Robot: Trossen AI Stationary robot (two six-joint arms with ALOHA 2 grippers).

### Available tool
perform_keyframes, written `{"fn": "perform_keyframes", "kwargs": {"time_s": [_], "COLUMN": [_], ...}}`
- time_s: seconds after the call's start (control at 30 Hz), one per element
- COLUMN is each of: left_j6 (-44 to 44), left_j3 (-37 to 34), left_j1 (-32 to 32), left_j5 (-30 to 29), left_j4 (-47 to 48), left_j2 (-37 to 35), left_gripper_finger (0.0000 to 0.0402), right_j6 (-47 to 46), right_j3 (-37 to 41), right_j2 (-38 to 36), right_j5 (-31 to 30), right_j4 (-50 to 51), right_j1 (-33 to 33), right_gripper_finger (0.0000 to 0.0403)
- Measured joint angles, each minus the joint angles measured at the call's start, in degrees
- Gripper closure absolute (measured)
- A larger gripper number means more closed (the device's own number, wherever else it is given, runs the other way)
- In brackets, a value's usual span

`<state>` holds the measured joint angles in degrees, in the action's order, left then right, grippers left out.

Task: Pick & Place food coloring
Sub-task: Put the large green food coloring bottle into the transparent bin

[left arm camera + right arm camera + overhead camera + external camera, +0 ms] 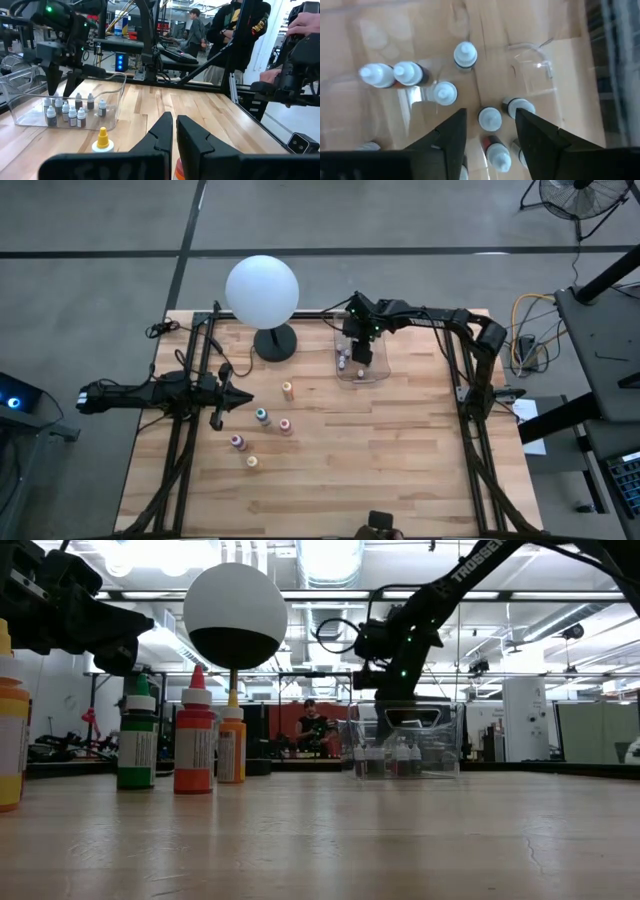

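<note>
We see the right arm reaching across the far side of the table (400,480) from its mount on the right, bent so its wrist hangs over the clear plastic bin (375,372). The right gripper (490,127) points straight down into the bin, its two dark fingers (447,132) spread apart with nothing between them but a white-capped small bottle (490,118) standing on the bin floor below. We cannot tell whether the fingers touch any bottle. In the low view the same gripper (403,718) hangs just inside the bin's rim (445,710).

The left arm is held well above the table and stretched toward the table's middle from the left edge. We see the left gripper (243,397) with its fingers nearly pressed together, a thin slit showing between them in the left wrist view (175,131), pinching nothing.

The food coloring sits in two groups. Small dark-and-white dropper bottles (72,112) stand upright inside the bin, a loose cluster of them. Five larger bottles stand on the open wood just in front of the left gripper: an orange one (288,390), a teal one (262,416), a pink one (285,425), another pink one (238,441) and a yellow one (252,461).

A white globe lamp (262,290) stands beside the bin. People (239,35) stand beyond the table.
</note>
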<state>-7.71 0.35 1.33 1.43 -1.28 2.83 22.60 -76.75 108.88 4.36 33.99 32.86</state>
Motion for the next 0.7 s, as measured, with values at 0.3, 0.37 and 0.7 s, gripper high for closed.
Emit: {"fn": "perform_keyframes", "kwargs": {"time_s": [0.3, 0.37, 0.7], "left_j6": [-0.01, -0.01, 0.0], "left_j3": [0.01, -0.01, 0.0], "left_j1": [0.0, 0.0, 0.0], "left_j5": [0.0, -0.02, -0.01], "left_j4": [0.0, 0.0, 0.0], "left_j2": [0.0, 0.0, 0.0], "left_gripper_finger": [0.0401, 0.0401, 0.0401], "right_j6": [-0.2, -0.75, -5.1], "right_j3": [-1.38, -1.63, -2.59], "right_j2": [-3.71, -4.72, -9.26], "right_j5": [0.02, 0.19, 0.29], "right_j4": [2.78, 2.98, 3.46], "right_j1": [-1.52, -2.22, -7.59], "right_gripper_finger": [0.0227, 0.0225, 0.0194]}}
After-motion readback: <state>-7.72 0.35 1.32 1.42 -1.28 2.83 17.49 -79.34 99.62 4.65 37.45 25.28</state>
